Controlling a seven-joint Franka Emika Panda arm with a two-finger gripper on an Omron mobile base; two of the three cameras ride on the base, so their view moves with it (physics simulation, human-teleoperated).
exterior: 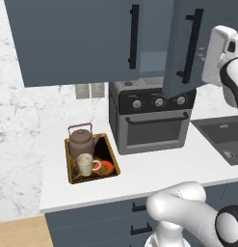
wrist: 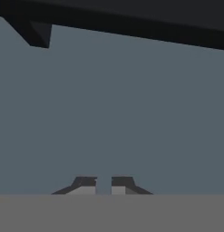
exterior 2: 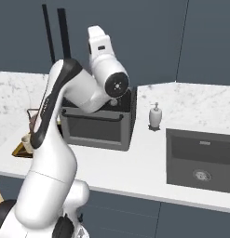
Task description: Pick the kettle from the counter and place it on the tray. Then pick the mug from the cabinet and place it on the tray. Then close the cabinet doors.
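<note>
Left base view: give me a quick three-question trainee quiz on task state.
1. True or false: the mug sits on the tray in front of the kettle.
2. Which cabinet door is not yet shut? A) left door B) right door
3. Fill in: the gripper faces a flat blue-grey ____.

Key:
1. True.
2. B; it stands swung out, with a gap of cabinet interior showing beside it.
3. Panel; the jaws are nearly together and hold nothing.
</note>
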